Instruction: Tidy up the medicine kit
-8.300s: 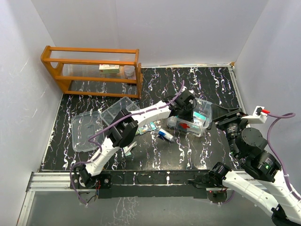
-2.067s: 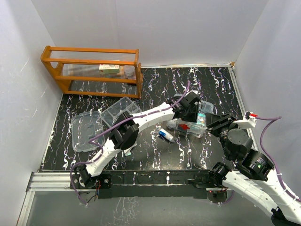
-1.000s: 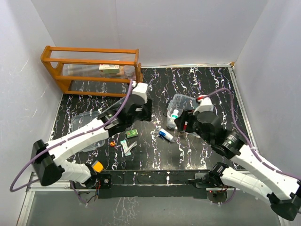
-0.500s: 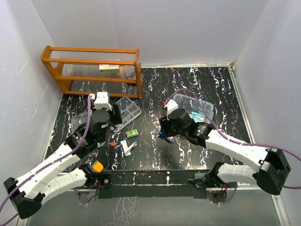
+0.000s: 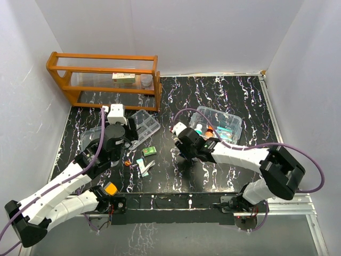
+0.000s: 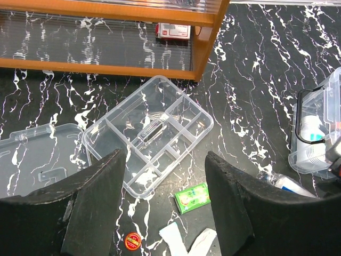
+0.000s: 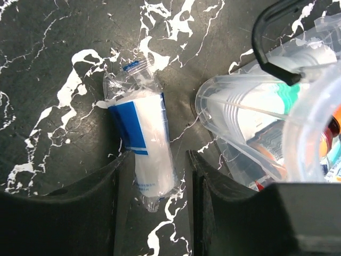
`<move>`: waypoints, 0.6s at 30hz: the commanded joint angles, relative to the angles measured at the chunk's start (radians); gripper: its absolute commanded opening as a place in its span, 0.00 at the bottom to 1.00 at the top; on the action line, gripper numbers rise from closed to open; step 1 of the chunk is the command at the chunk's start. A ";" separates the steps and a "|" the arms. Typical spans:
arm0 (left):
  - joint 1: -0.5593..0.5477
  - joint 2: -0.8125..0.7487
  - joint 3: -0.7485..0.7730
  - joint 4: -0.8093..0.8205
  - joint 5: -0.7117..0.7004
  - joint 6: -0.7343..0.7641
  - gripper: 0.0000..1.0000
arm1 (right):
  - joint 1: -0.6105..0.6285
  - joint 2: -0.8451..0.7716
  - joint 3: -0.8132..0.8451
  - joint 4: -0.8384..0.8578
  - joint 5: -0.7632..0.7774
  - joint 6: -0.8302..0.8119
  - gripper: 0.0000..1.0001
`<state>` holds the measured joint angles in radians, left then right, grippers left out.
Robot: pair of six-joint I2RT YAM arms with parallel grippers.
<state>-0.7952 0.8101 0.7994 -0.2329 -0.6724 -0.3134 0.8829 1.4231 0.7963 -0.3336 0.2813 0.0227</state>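
The medicine kit's clear box stands right of centre with bottles and packets inside; its dark handle and rim show in the right wrist view. The divided tray insert lies empty beside the flat clear lid. My right gripper is open and low on the table just left of the box. Its fingers straddle a white-and-blue wrapped roll without closing on it. In the top view my right gripper hides this roll. My left gripper is open and empty, high above a green packet.
The orange wooden rack stands at the back left with a small box on it. The green packet, white strips and a small red disc lie loose in front of the tray insert.
My right gripper has swung left from the box and come down over the wrapped roll. My left arm drew back to the left a second ago and has barely moved since.
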 commanded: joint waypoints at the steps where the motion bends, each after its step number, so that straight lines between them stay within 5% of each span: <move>1: 0.001 0.010 0.013 0.019 -0.017 0.009 0.60 | 0.006 0.038 0.037 0.077 -0.003 -0.086 0.38; 9: 0.001 0.027 0.016 0.015 -0.018 0.016 0.61 | 0.005 0.114 0.073 0.057 -0.059 -0.136 0.32; 14: 0.001 0.033 0.016 0.017 -0.017 0.017 0.61 | 0.005 0.107 0.087 0.032 -0.092 -0.136 0.14; 18: 0.001 0.035 0.017 0.017 -0.018 0.019 0.61 | 0.005 0.062 0.094 0.034 -0.130 -0.136 0.09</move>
<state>-0.7952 0.8436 0.7994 -0.2321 -0.6720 -0.3058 0.8837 1.5379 0.8452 -0.3168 0.2012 -0.1040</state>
